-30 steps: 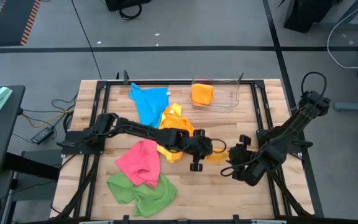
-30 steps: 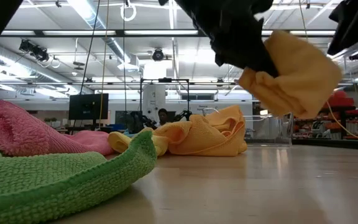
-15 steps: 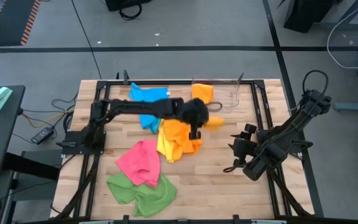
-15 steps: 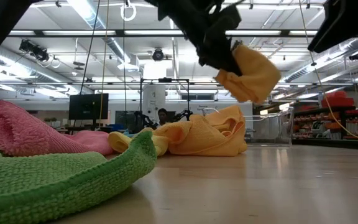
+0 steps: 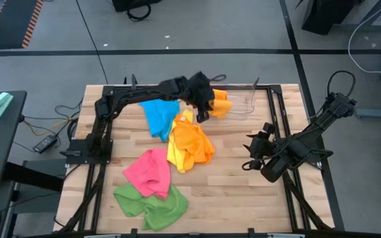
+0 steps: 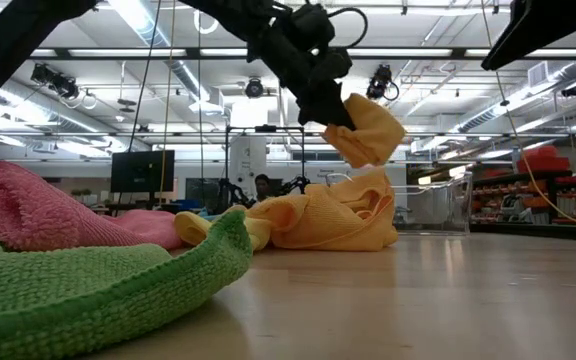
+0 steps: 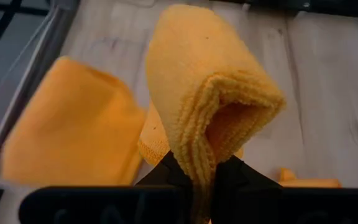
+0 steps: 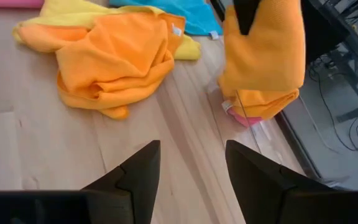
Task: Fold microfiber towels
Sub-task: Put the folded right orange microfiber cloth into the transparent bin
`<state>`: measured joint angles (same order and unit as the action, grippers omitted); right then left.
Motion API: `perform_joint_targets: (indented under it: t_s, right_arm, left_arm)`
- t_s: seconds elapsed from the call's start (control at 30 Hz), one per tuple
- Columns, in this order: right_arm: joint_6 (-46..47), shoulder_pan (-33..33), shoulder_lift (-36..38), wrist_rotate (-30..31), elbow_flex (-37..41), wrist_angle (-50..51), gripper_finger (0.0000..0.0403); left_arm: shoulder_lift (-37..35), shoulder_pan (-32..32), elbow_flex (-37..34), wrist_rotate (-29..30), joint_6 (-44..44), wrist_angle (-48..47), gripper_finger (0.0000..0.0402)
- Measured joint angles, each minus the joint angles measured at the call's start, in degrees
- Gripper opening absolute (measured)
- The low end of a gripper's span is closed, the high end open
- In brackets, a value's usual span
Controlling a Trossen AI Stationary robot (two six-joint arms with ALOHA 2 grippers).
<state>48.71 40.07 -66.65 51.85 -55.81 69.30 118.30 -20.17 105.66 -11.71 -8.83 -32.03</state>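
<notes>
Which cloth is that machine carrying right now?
Look at the table's far edge, by the clear bin. The left pincer holds a folded orange towel in the air there; the other cloths lie flat or heaped.

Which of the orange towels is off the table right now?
The folded orange towel pinched in the left pincer, hanging in the air near the clear bin. The crumpled orange towel lies on the table.

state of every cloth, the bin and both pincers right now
folded orange towel: held in the air by the left pincer, above the bin
clear bin: holds one folded orange towel
orange towel on table: crumpled
blue towel: spread, unfolded
pink towel: crumpled
green towel: crumpled
right pincer: open, empty
</notes>
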Motion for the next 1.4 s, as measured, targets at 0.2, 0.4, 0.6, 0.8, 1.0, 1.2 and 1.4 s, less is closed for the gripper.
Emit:
perform_joint_targets:
  t_s: [0.2, 0.4, 0.6, 0.8, 1.0, 1.2, 1.4]
  right_arm:
    - [0.35, -1.43, -0.19, 0.16, 0.00, -0.69, 0.0190]
    - [-0.07, -3.29, -0.20, 0.23, 0.00, -3.00, 0.0190]
    - [-0.05, -4.22, -0.20, 0.27, 0.00, -4.63, 0.0190]
    - [1.32, -4.22, -0.20, 0.21, 0.00, -4.79, 0.0190]
    - [1.99, -4.22, -0.20, 0.22, 0.00, -5.04, 0.0190]
    - [2.08, -4.22, -0.20, 0.68, 0.27, -6.14, 0.0190]
    - [2.08, -4.22, -0.22, 0.64, 3.34, -8.50, 0.0190]
  left_arm:
    - [0.51, -2.94, 5.39, -2.68, -2.36, -2.26, 0.0030]
    - [3.19, -5.75, 9.50, -8.53, -0.83, -2.00, 0.0030]
    - [7.64, -7.78, 11.68, -18.48, 2.20, -2.81, 0.0030]
    - [10.99, -10.28, 12.16, -27.24, 4.68, -2.16, 0.0030]
    - [13.80, -10.93, 12.16, -29.49, 8.56, 2.50, 0.0030]
    - [15.30, -10.36, 12.16, -29.69, 16.43, 12.65, 0.0032]
    - [15.33, -11.01, 12.16, -28.92, 17.23, 11.93, 0.0038]
